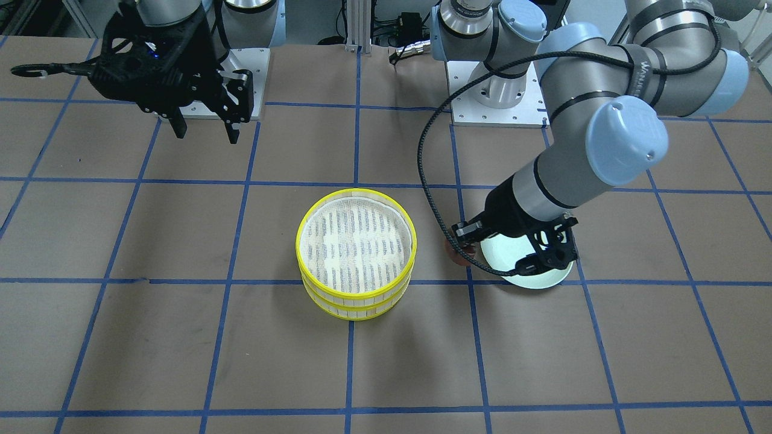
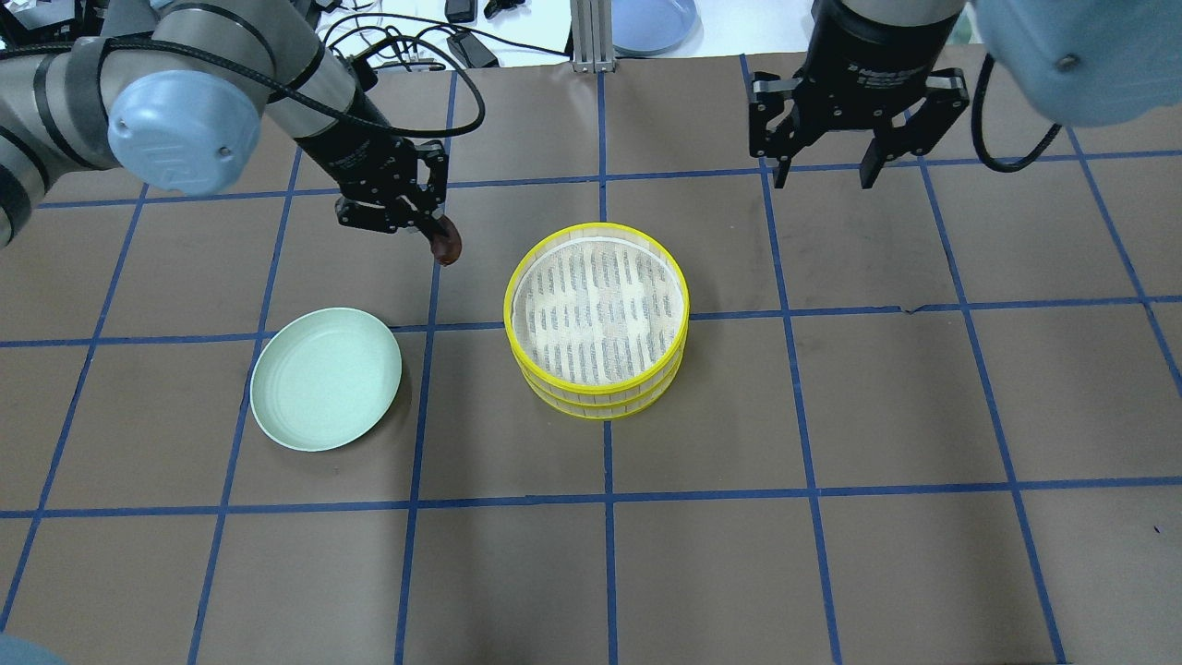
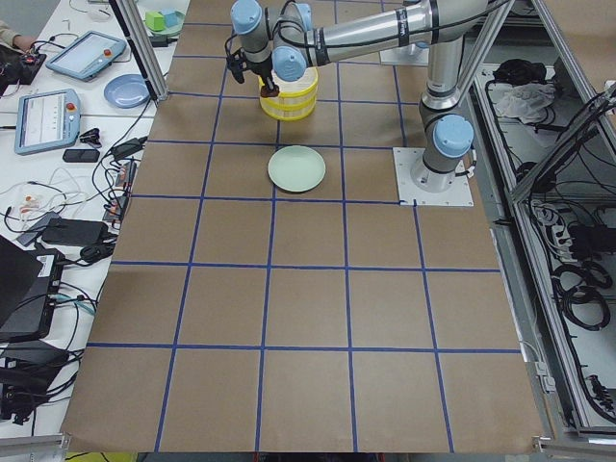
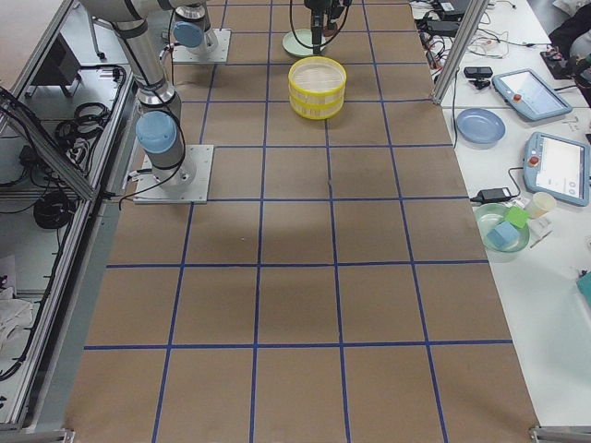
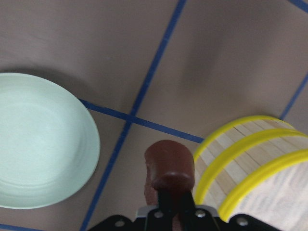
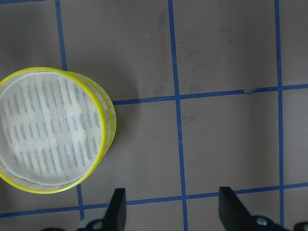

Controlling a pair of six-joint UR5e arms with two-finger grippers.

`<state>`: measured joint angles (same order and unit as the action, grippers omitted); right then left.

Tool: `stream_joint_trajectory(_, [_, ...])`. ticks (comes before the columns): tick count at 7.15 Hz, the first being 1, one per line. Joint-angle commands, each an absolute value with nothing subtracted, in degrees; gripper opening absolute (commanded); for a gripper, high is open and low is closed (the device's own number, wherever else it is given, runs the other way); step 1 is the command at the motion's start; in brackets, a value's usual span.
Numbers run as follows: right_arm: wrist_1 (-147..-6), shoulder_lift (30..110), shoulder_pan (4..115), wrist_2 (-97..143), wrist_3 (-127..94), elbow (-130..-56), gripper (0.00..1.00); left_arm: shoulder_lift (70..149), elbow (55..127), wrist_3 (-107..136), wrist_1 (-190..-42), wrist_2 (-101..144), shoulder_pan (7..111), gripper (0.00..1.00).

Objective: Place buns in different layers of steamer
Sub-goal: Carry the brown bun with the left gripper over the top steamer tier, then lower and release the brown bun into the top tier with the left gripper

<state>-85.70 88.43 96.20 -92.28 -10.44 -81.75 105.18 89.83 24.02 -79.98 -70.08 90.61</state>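
Note:
The steamer (image 2: 600, 403) is a stack of two yellow-rimmed trays at the table's middle; it also shows in the front view (image 1: 356, 301). The top tray's mesh bottom is bare. My left gripper (image 2: 441, 238) is shut on the dark reddish-brown bun (image 2: 449, 247) and holds it above the table, between the plate and the steamer. In the left wrist view the bun (image 5: 169, 163) hangs just left of the steamer's wall (image 5: 240, 159). My right gripper (image 2: 822, 175) is open and empty, high and beyond the steamer's right side. The cream-white bun is not in view.
The pale green plate (image 2: 325, 379) lies bare on the table to the steamer's left; it also shows in the left wrist view (image 5: 38, 144). Blue tape lines grid the brown table. Tablets, cables and dishes lie on the side benches beyond its far edge.

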Motion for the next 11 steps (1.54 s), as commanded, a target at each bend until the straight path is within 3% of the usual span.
stream_joint_trajectory(1, [-85.0,89.2,95.2,-91.9,-8.8,-82.0,0.73,106.4,90.9,29.2,-76.2,-61.7,95.6,0.0])
stream_joint_trajectory(2, [-84.5,89.4,95.4,-90.2,-8.9,-82.1,0.73,107.1,92.0,29.5,-75.9,-61.1,97.0,0.0])
stream_joint_trajectory(3, [-83.9,89.3,95.4,-89.9,-9.1,-82.1,0.92,107.3,93.2,29.1,-76.0,-61.0,98.0,0.07])
stream_joint_trajectory(4, [-84.1,89.4,95.4,-90.3,-9.2,-82.1,1.0,107.2,94.1,28.8,-75.9,-61.2,99.3,0.3])
stream_joint_trajectory(5, [-84.2,89.3,95.4,-90.9,-9.1,-82.1,1.0,107.2,94.0,28.7,-75.9,-61.3,99.4,0.9])
stream_joint_trajectory(6, [-84.3,89.3,95.4,-90.9,-9.2,-82.1,1.0,107.2,94.0,28.7,-74.4,-61.4,99.4,1.0])
stream_joint_trajectory(9, [-84.2,89.3,95.4,-90.8,-8.7,-82.1,1.0,107.0,93.3,28.5,-74.2,-63.9,99.3,1.0])
stream_joint_trajectory(11, [-84.2,89.3,95.4,-90.8,-8.7,-82.1,1.0,104.5,91.8,17.9,-74.4,-79.3,97.4,1.0])
